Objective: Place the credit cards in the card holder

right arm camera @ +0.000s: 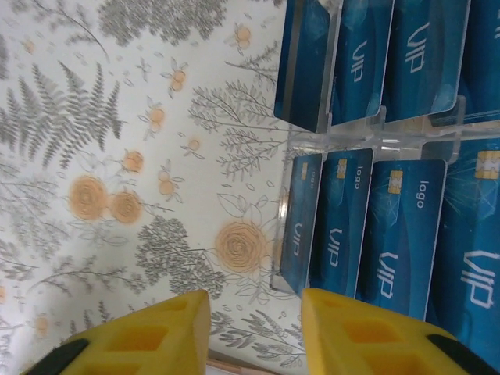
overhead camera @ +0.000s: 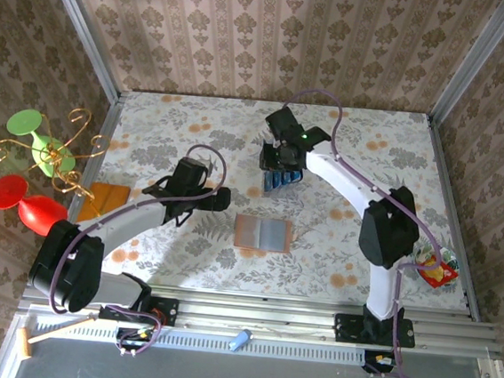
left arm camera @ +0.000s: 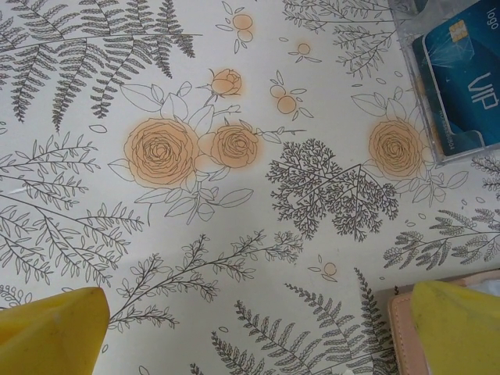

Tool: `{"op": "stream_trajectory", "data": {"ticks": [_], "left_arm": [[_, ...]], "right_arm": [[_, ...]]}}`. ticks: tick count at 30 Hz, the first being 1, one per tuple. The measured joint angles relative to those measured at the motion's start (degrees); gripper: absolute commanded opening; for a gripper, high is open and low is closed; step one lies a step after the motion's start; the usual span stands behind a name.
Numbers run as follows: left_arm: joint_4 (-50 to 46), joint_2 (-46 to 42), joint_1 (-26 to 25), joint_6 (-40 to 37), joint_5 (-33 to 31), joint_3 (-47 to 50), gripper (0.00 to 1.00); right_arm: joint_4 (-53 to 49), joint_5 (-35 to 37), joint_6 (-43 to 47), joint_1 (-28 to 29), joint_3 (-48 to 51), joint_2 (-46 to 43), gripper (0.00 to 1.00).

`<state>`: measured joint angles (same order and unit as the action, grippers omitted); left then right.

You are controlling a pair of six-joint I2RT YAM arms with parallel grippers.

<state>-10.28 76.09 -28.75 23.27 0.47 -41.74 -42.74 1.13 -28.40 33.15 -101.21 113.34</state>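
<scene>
Several blue credit cards point(right arm camera: 394, 234) marked "VIP" stand in the slots of a clear plastic rack point(overhead camera: 280, 182) behind the table's middle. Just above that rack hangs my right gripper point(overhead camera: 280, 156), its yellow fingers point(right arm camera: 375, 336) apart with nothing between them point(right arm camera: 254, 312). The card holder point(overhead camera: 263, 233) lies opened flat, tan with a grey inside, nearer the front. My left gripper point(overhead camera: 191, 176) hovers left of it, wide open and empty point(left arm camera: 258, 312). Its right finger point(left arm camera: 457, 328) is over the card holder's tan edge point(left arm camera: 400, 336). One credit card point(left arm camera: 465, 74) shows at the top right.
A flat orange-brown square point(overhead camera: 108, 198) lies at the table's left edge. A gold wire stand with green and red goblets point(overhead camera: 36, 164) is outside the left rail. A colourful packet point(overhead camera: 436, 272) sits at the right edge. Metal rails frame the flowered tablecloth point(overhead camera: 195, 130).
</scene>
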Motion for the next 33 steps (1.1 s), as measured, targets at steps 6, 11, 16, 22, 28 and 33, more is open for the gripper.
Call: {"op": "stream_trajectory", "data": {"ticks": [6, 11, 16, 22, 28, 33], "left_arm": [[0.11, 0.0, 0.48, 0.44, 0.87, 0.02, 1.0], [0.76, 0.0, 0.74, 0.79, 1.36, 0.02, 1.0], [1.25, 0.0, 0.72, 1.16, 1.9, 0.09, 1.0], [1.75, 0.0, 0.72, 1.16, 2.19, 0.13, 1.0], [2.19, 0.0, 0.72, 1.16, 2.38, 0.81, 1.0], [2.91, 0.0, 0.72, 1.18, 2.38, 0.96, 1.0]], "right_arm": [[-5.25, 2.45, 0.48, 0.66, -6.27, 6.95, 0.31], [-9.2, 6.43, 1.11, 1.97, -10.14, 11.37, 0.31], [-11.63, 8.63, 1.27, 2.54, -11.54, 13.42, 0.31], [-13.05, 10.29, 1.27, 2.49, -12.9, 15.54, 0.3], [-14.25, 10.58, 1.27, 2.51, -16.22, 17.35, 0.3], [-15.1, 10.95, 1.27, 2.54, -17.88, 19.39, 0.3]]}}
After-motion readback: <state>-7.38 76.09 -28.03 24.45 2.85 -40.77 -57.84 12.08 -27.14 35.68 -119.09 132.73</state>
